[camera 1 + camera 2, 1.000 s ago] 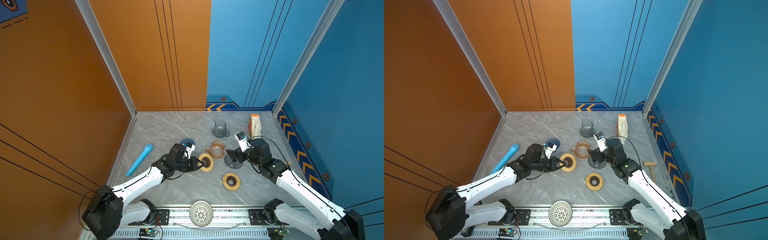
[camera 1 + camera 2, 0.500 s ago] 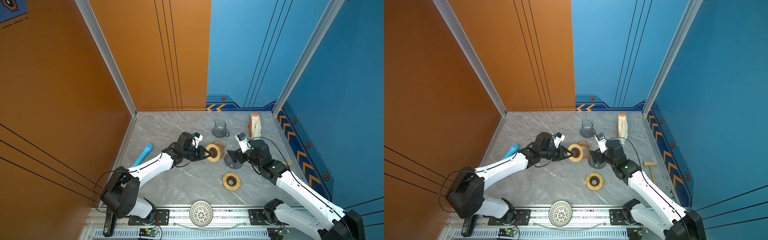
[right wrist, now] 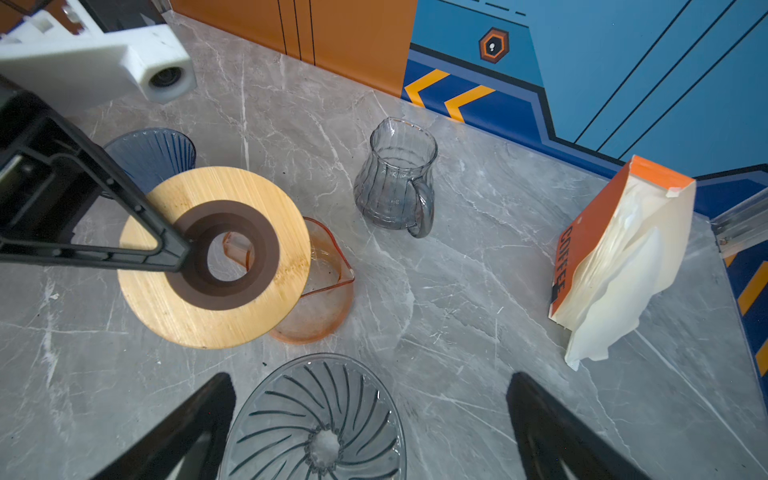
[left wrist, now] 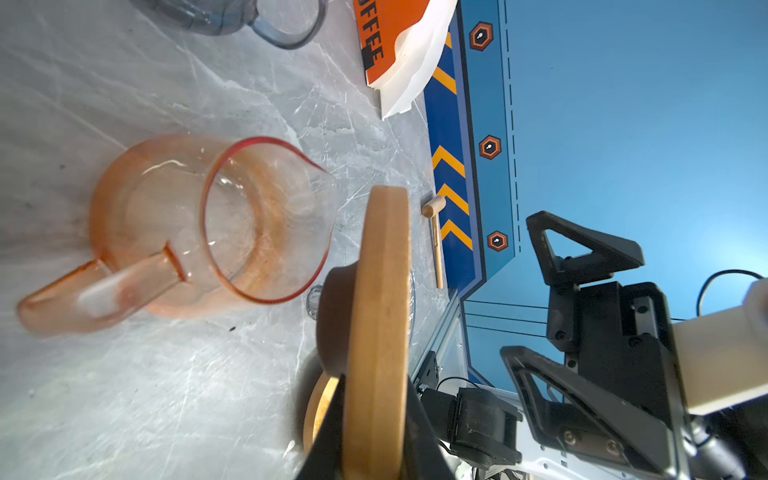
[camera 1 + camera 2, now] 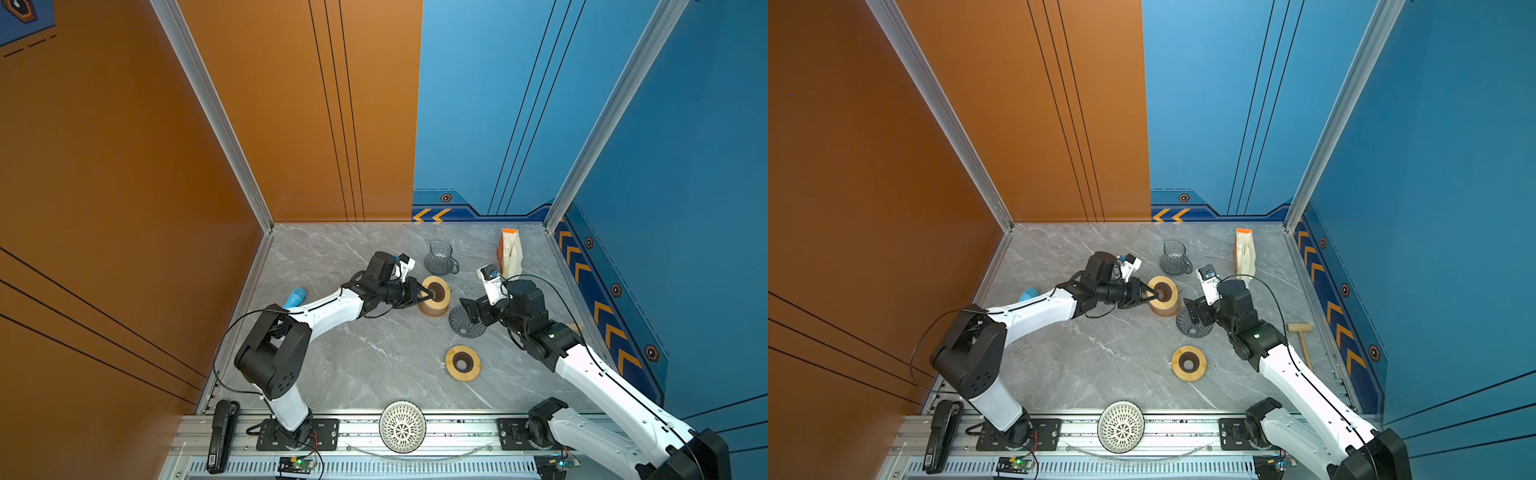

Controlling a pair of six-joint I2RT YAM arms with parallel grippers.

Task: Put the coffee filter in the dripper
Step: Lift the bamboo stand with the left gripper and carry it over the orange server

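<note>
slippage looks possible: the left claw [image 5: 428, 294], clenched on one edge of the round bamboo ring [image 3: 216, 320] above the orange glass jug [image 4: 216, 220], could drop it, while the right claw [image 3: 370, 378] gapes above the grey ribbed glass dripper [image 3: 320, 419], with the white paper coffee filters [image 3: 623, 266] in their orange pack [image 3: 586, 224] well apart.

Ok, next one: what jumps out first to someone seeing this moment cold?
The left tool grips a wooden ring with a brown collar, held above the orange glass pitcher mid-table. The right tool stands open above the clear ribbed dripper. The orange pack of paper filters leans untouched at the back right.
</note>
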